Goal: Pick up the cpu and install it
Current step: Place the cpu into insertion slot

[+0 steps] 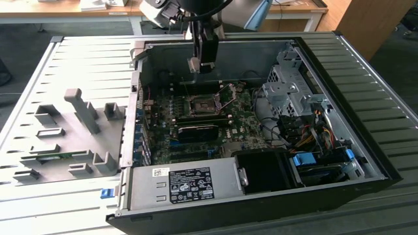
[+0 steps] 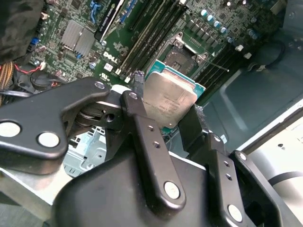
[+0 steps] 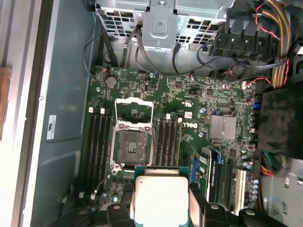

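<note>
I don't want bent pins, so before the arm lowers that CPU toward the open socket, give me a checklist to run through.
1. Grip on the cpu: ok, the gripper is shut on two opposite edges.
2. Socket open: ok, its load plate is swung back and nothing sits in it.
3. Cpu facing: ok, the metal top faces both wrist views.
4. Cpu squared over the socket: cannot tell; in the exterior view it hangs high above the motherboard.
5. Corner marking matched to the socket: cannot tell.
6. Wires away from the socket: ok, they lie at the board's edge.
</note>
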Motion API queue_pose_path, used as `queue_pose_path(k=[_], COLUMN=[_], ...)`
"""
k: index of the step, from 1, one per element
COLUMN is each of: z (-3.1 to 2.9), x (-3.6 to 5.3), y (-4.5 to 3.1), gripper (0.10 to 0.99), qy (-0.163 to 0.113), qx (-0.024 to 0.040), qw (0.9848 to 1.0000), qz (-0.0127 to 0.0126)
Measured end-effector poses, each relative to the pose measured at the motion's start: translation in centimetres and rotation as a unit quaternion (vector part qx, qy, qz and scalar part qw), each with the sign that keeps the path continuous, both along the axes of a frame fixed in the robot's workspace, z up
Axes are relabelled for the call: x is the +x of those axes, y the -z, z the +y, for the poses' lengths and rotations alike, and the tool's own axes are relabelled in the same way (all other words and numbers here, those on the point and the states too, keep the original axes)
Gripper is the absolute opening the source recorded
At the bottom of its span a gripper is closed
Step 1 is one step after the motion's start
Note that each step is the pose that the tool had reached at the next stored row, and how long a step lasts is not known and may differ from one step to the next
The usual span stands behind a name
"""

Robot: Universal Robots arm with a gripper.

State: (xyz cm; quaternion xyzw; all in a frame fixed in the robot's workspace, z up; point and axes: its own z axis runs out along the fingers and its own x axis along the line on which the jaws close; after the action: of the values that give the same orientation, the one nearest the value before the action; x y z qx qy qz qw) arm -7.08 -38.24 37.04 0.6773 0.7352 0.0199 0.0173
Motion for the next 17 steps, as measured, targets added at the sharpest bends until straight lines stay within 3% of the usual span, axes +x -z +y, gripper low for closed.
queue_pose_path(k=[17], z=[0.00], x=[-0.01], y=[1.16], gripper=[0.541], qy=[0.000], qx=[-0.0002], qw=[1.0000], qz=[0.0000])
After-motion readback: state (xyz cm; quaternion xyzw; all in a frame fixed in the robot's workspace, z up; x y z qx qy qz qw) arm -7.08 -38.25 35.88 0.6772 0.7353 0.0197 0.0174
